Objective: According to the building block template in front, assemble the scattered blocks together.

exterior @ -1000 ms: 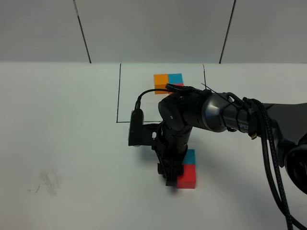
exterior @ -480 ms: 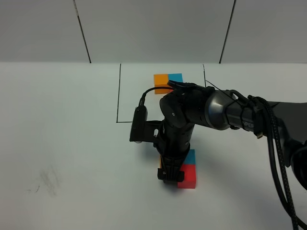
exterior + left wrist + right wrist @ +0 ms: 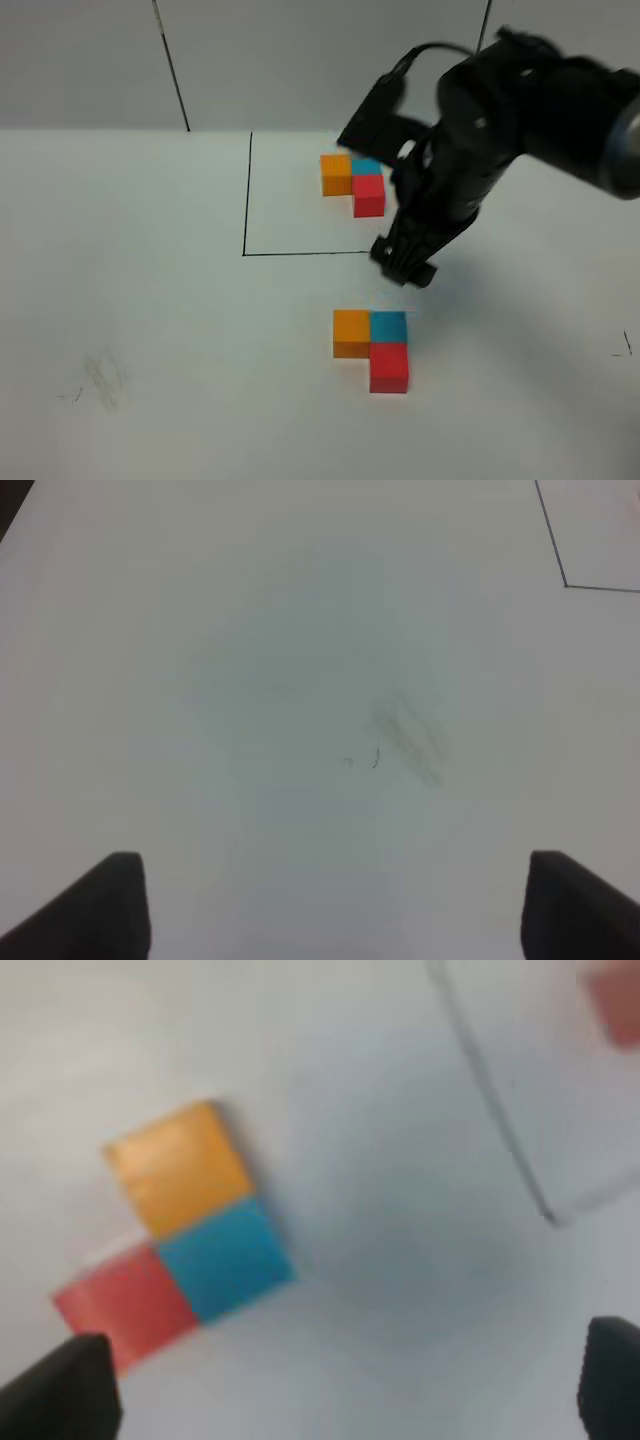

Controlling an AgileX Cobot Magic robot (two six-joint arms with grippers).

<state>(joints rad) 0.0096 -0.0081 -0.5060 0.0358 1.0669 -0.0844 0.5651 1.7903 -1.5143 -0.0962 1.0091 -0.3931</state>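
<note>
The building block template (image 3: 355,180) is an L of small orange, teal and red cubes inside the black-line rectangle (image 3: 246,200) at the back. In front of it the scattered blocks lie joined in the same L: orange block (image 3: 351,332), teal block (image 3: 388,327) to its right, red block (image 3: 389,367) in front of the teal. My right gripper (image 3: 403,266) hangs open and blurred above the table behind these blocks, holding nothing. The right wrist view shows the orange block (image 3: 178,1167), teal block (image 3: 225,1257) and red block (image 3: 125,1300) beyond the open right gripper (image 3: 340,1390). My left gripper (image 3: 335,910) is open over bare table.
The white table (image 3: 150,300) carries a faint grey smudge (image 3: 100,378) at the front left, also seen in the left wrist view as a smudge (image 3: 405,735). A corner of the black line (image 3: 545,1215) shows in the right wrist view. A grey panelled wall (image 3: 300,60) stands behind.
The right arm has lifted off the joined blocks and swung up, back and to the right, jaws wider. The orange block it hid now shows. The left gripper has not moved.
</note>
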